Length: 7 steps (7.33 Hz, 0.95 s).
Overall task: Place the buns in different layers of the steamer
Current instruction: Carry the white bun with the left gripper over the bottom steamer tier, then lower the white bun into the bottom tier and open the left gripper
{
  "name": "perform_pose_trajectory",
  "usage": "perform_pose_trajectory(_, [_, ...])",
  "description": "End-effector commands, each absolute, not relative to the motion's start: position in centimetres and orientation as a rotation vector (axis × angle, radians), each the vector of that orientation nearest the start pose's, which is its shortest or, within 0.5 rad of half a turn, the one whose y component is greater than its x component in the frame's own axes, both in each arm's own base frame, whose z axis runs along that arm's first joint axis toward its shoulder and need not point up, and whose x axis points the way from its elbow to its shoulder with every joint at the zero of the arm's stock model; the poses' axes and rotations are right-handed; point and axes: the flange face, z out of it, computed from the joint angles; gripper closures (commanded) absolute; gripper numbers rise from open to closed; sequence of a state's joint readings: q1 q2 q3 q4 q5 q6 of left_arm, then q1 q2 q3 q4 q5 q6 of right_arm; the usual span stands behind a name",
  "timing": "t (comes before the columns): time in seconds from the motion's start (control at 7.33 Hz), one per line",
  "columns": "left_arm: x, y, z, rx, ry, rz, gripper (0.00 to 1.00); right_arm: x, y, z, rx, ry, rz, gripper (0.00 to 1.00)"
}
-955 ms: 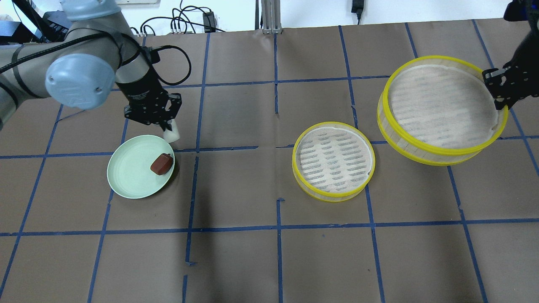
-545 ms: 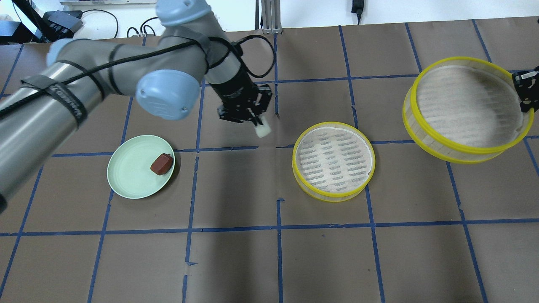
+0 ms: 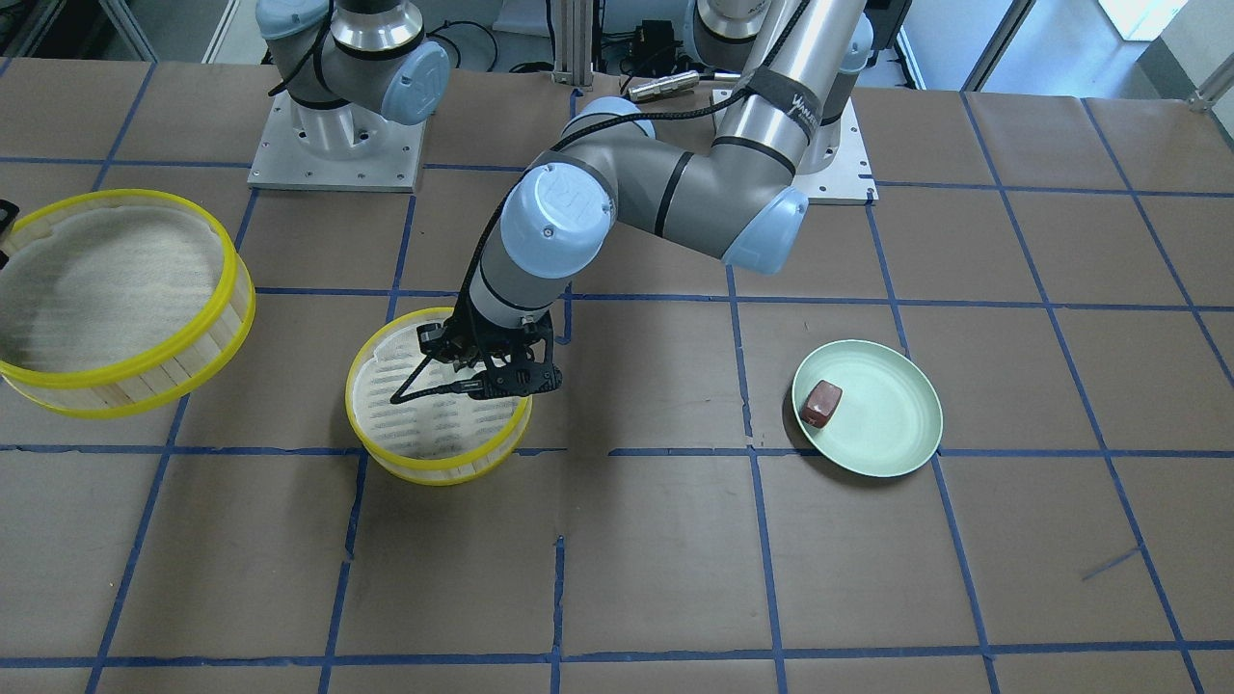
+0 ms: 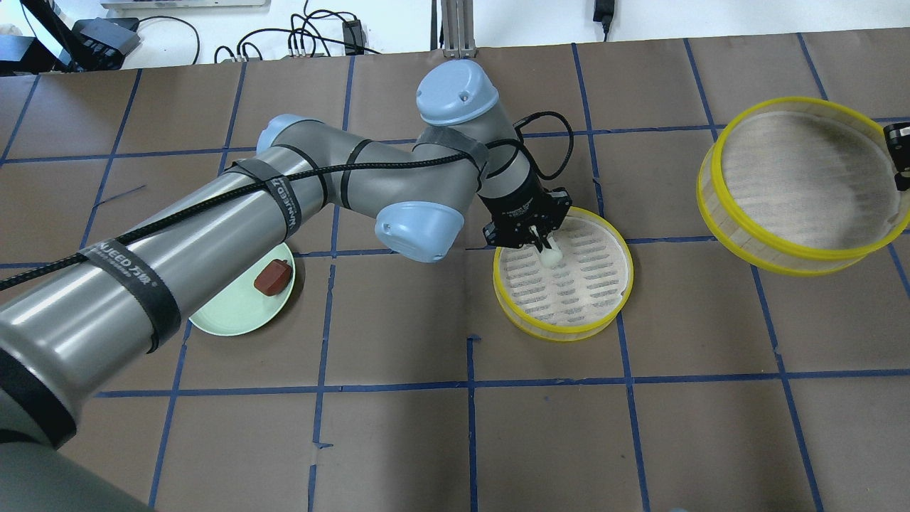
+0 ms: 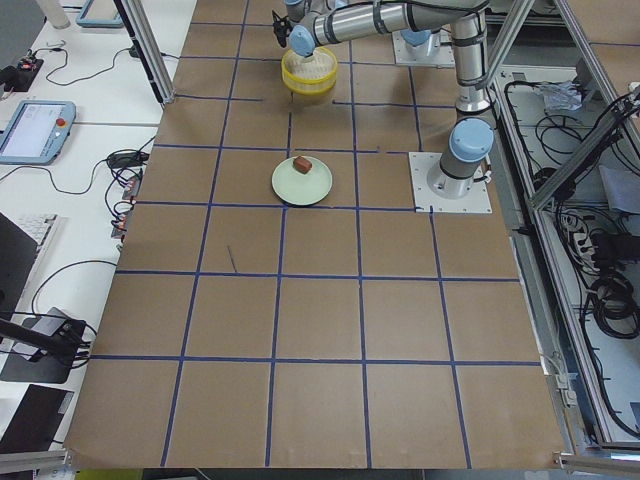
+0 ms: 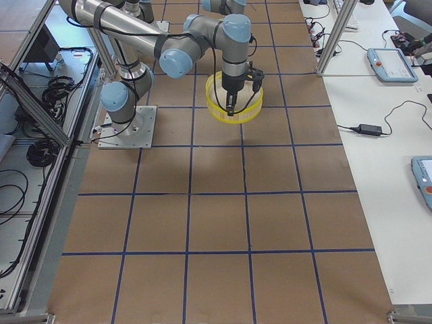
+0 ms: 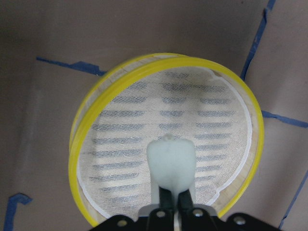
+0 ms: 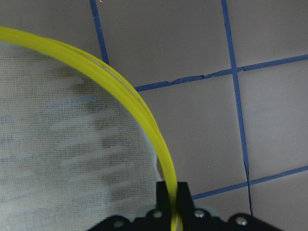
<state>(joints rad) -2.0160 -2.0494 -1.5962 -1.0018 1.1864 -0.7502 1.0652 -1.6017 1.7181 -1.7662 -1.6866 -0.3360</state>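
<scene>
Plate (image 4: 234, 318) comes first as we look along the brown, blue-taped table (image 4: 398, 441) from the robot's left end. The brown bun (image 4: 274, 276) lies on it, close to the rim on the side toward the trays. Beyond the plate we find one tray (image 4: 569, 332) standing flat on the table. The left gripper (image 4: 546, 247) hangs over it, fingers narrowed onto the white bun (image 4: 552, 256). That bun points down inside the yellow rim, over the white liner; we cannot tell whether it touches the liner. Farthest off, well apart from the first, the other tray (image 8: 126, 89) is held tilted and clear of the table. The right gripper (image 8: 172, 195) pinches its wall, one finger inside the rim and one outside.
</scene>
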Motion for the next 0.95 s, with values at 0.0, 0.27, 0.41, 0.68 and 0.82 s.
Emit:
perform_pose_trajectory(0.0, [-43.5,-50.6,25.0,-0.51,3.431,0.3,0.39,-12.8,-48.3,45.3,0.285,3.27,-0.056,0.91])
perform_pose_trajectory(0.27, [-43.6,-50.7,25.1,-0.508,3.444,0.275,0.21,-12.7,-48.3,45.6,0.286,3.272,-0.066,0.91])
perform_pose_trajectory(0.41, [-43.6,-50.7,25.2,-0.508,3.446,0.275,0.21,-12.7,-48.3,45.5,0.286,3.272,-0.063,0.91])
perform_pose_trajectory(0.68, [-43.6,-50.6,25.4,-0.515,3.454,0.276,0.19,-12.7,-48.2,45.8,0.286,3.273,-0.07,0.9])
perform_pose_trajectory(0.82, [-43.5,-50.5,26.5,-0.51,3.465,0.244,0.18,-12.6,-48.2,45.8,0.284,3.273,-0.07,0.9])
